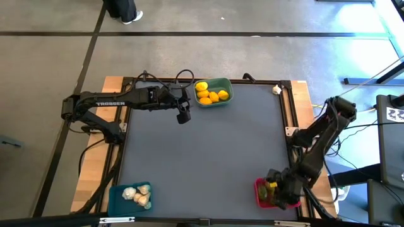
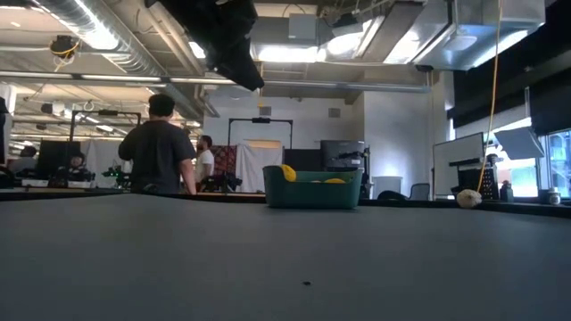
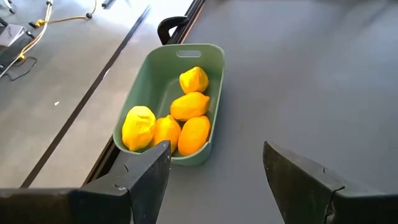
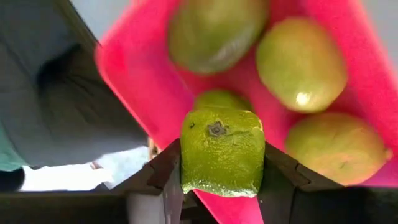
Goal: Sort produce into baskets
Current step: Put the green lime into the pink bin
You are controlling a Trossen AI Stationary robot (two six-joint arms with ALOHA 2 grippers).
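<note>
The teal-green basket at the table's far edge holds several yellow lemons. My left gripper is open and empty, just left of and nearer than that basket. The blue basket at the near left holds garlic bulbs. The pink-red basket at the near right holds several limes. My right gripper is above it, shut on a green lime. One garlic bulb lies at the table's far right edge. My right gripper pinches the green lime between its two fingers, one on each of its sides, the lime's stem end facing the camera. The fingers point down over the pink-red basket. The lime is clear of the limes lying below it.
The wide dark mat lies between the baskets. Wooden table borders and cables run along the left and right sides. People stand in the room beyond the far edge.
</note>
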